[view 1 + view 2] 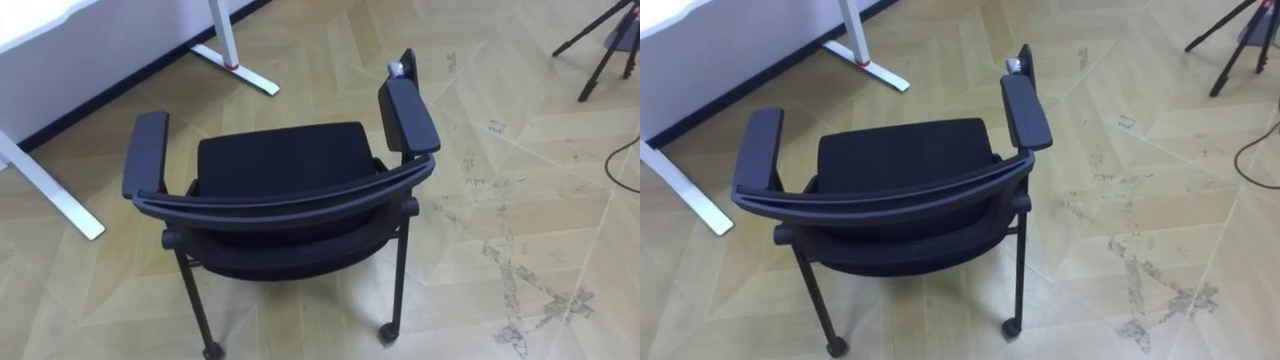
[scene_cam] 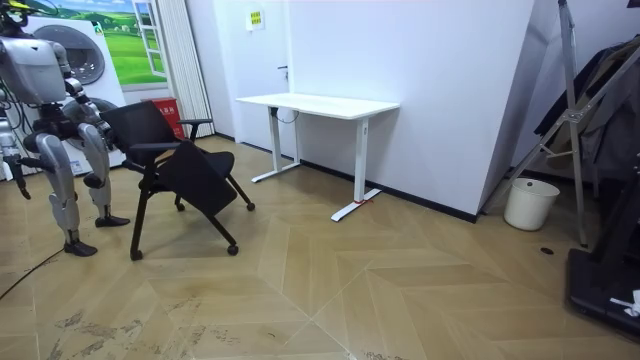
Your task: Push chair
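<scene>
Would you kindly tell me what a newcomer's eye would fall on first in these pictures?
The black chair, seen from behind and above in the middle of the eye views, catches the eye first. A white desk stands against the wall ahead of it, and dark scuff marks streak the wooden floor on its right.

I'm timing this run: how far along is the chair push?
Done: the robot stands right behind the black chair, with the backrest nearest the head camera. In hand: nothing yet, I judge; the backrest's top rail lies bare in the eye views. Left: the whole push; the chair stands on open floor, apart from the white desk.
</scene>
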Motion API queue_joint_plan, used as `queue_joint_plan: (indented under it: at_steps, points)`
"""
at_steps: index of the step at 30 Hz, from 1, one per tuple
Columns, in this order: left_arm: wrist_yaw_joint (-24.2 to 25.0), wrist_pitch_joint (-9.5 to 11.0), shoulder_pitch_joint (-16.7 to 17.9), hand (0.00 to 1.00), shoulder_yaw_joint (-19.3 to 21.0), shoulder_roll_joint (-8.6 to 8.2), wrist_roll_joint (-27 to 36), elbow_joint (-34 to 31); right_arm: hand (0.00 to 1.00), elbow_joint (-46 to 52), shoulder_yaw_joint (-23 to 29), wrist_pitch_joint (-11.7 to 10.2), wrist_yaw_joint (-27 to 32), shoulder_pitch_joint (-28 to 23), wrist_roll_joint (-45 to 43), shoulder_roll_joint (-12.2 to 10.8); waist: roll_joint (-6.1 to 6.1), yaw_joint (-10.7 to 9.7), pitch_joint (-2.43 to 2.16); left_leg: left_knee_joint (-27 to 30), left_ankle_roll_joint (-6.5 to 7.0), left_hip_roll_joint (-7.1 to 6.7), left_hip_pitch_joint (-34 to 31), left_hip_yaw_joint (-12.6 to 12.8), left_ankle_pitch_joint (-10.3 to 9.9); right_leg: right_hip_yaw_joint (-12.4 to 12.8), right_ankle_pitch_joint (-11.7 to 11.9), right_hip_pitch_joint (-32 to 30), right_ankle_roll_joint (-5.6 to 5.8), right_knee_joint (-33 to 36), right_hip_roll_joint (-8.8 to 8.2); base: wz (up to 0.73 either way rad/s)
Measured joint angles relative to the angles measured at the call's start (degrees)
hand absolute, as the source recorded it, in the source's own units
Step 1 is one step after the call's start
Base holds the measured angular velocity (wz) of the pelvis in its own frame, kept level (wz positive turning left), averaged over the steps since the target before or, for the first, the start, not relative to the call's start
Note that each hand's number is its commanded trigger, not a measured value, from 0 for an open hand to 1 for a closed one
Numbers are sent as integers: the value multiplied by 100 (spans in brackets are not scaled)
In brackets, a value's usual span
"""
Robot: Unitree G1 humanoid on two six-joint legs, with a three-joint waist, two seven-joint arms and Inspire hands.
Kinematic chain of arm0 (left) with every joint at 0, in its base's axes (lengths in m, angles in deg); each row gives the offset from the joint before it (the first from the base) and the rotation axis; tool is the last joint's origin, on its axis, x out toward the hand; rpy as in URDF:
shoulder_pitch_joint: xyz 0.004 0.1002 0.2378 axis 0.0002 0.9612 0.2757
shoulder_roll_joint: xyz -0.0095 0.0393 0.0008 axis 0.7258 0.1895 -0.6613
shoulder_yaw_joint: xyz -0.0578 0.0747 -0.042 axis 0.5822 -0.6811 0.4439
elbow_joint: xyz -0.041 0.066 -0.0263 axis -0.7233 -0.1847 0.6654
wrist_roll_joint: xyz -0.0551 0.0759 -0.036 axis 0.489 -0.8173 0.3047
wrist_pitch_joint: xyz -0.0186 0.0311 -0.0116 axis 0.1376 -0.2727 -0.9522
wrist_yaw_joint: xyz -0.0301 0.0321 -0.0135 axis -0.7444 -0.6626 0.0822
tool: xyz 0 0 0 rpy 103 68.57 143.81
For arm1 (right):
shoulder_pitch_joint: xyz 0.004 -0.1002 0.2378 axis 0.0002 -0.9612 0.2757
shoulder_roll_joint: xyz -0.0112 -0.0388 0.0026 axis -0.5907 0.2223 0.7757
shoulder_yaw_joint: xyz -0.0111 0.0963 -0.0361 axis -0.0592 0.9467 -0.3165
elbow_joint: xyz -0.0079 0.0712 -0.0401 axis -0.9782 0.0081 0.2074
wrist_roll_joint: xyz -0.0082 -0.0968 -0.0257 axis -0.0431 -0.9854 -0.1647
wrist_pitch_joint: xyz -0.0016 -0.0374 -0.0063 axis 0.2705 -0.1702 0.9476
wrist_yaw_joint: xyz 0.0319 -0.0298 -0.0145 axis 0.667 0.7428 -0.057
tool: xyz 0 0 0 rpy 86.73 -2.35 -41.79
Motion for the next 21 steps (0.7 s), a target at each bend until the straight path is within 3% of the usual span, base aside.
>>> queue_joint_plan:
  at_steps: [4,7,8,13,17,21]
  points:
    - [-410,-120,-2,0,598,21,-691,-246,0,46,476,66,43,9,-219,23,57,4,10,4,-10,0,76,-3,-7,89,-18,18,-8,9,20,2]
    - [-765,-238,-50,0,835,108,-1494,-290,0,32,646,72,93,6,-385,107,177,-12,-35,-6,4,8,108,-17,-55,73,-27,77,-2,17,33,5]
    - [-934,-299,-64,0,857,141,-1775,-380,0,16,648,79,88,-2,-408,146,178,-25,-13,-8,13,8,136,-19,-77,70,-29,107,2,21,33,0]
    - [-1423,-444,-306,0,1063,330,-2955,-778,0,25,656,211,37,0,-629,225,232,-17,-35,-6,24,3,152,-13,-94,136,-32,146,7,40,37,0]
    - [-1707,-445,-576,0,1064,541,-3397,-948,0,39,656,211,-4,-27,-752,266,274,-20,-48,-21,24,1,182,10,-94,151,-30,164,6,33,37,-1]
    - [-1850,-447,-638,0,1049,552,-3577,-1100,0,34,674,200,-50,0,-832,276,353,-54,-76,-31,24,0,177,13,-94,154,-31,151,6,19,38,0]
